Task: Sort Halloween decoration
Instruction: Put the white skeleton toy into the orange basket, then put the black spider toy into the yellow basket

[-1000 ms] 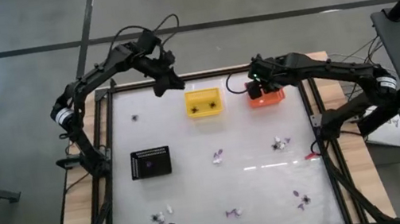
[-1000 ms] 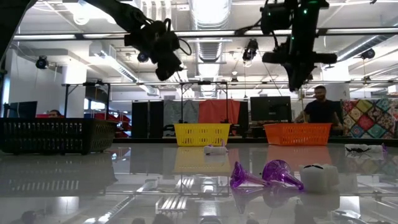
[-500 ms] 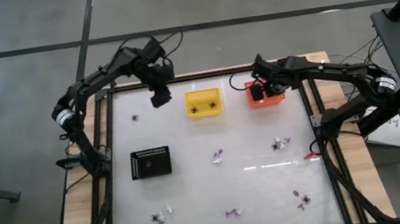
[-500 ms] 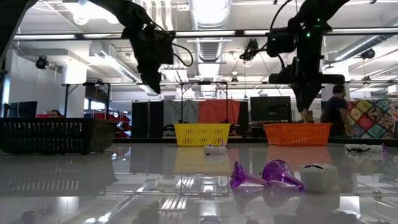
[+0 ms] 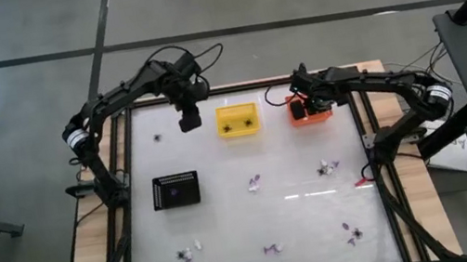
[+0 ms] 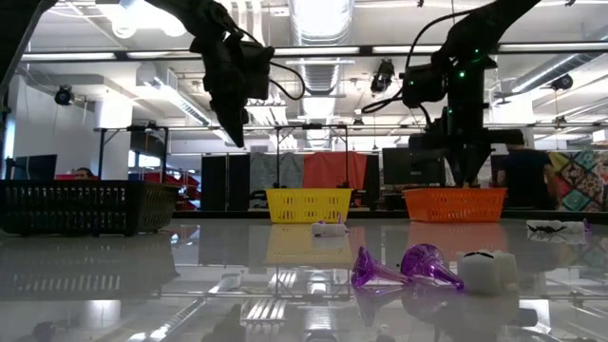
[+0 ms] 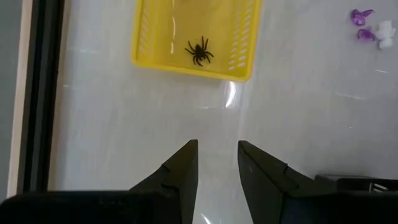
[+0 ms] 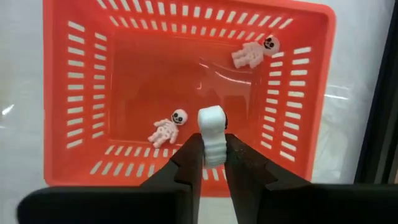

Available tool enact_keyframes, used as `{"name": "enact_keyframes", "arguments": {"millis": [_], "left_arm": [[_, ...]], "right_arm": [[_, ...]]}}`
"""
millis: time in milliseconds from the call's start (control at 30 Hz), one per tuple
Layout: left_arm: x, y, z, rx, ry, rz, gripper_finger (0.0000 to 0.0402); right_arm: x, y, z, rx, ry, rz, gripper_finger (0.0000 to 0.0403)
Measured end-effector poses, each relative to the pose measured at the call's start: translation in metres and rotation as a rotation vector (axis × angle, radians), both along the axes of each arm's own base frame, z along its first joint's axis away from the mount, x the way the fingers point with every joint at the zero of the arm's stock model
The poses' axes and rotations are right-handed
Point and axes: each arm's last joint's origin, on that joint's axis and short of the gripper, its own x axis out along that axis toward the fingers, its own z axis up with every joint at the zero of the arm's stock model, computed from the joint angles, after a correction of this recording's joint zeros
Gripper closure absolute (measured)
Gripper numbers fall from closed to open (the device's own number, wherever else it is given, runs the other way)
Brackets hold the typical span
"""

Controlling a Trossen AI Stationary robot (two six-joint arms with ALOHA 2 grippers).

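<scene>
The right gripper [image 8: 212,163] hangs over the orange basket [image 8: 74,74] near the tabletop's [image 5: 295,220] far right corner, its jaws narrow around a small white skeleton trinket [image 8: 212,132]. Two more white skeletons [image 8: 166,128] lie inside that basket. The left gripper [image 7: 217,165] hovers at the far edge beside the yellow basket [image 7: 149,37], jaws slightly apart and empty; a black spider [image 7: 199,51] sits in that basket. Purple trinkets [image 5: 255,183] lie scattered across the tabletop's middle and near edge.

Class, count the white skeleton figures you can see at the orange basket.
3: two lie inside the orange basket, one skeleton near the middle, another by a corner; the third sits between the right gripper's jaws above.
</scene>
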Motion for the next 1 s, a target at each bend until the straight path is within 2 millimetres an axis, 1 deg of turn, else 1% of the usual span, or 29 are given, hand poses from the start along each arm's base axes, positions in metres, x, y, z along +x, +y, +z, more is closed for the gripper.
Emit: {"name": "enact_keyframes", "arguments": {"millis": [133, 267, 433, 567, 667, 767, 900, 1000], "left_arm": [[0.0, 0.0, 0.0, -0.007, 0.004, 0.012, 0.0306], [-0.003, -0.002, -0.001, -0.029, 0.029, 0.023, 0.0306], [-0.003, -0.005, -0.001, -0.045, 0.049, 0.021, 0.0306], [-0.003, -0.011, -0.002, -0.066, 0.078, 0.009, 0.0306], [-0.003, -0.014, -0.002, -0.078, 0.094, 0.0, 0.0306], [-0.004, -0.017, -0.002, -0.088, 0.111, -0.007, 0.0306], [-0.007, -0.019, -0.001, -0.1, 0.129, -0.015, 0.0306], [-0.008, -0.019, 0.002, -0.091, 0.118, -0.018, 0.0306]], "right_arm": [[0.005, -0.004, -0.004, 0.01, 0.014, 0.001, 0.0318], [0.007, -0.005, -0.002, -0.003, 0.017, 0.001, 0.0291], [0.01, -0.007, 0.011, -0.021, -0.016, 0.002, 0.0265], [0.016, -0.004, 0.025, 0.051, -0.069, 0.033, 0.0255], [0.02, 0.006, 0.036, 0.098, -0.053, 0.072, 0.0253], [0.024, 0.023, 0.046, 0.143, 0.007, 0.095, 0.0252], [0.027, 0.054, 0.058, 0.179, 0.064, 0.107, 0.0252], [0.03, 0.079, 0.065, 0.171, 0.044, 0.104, 0.0252]]}}
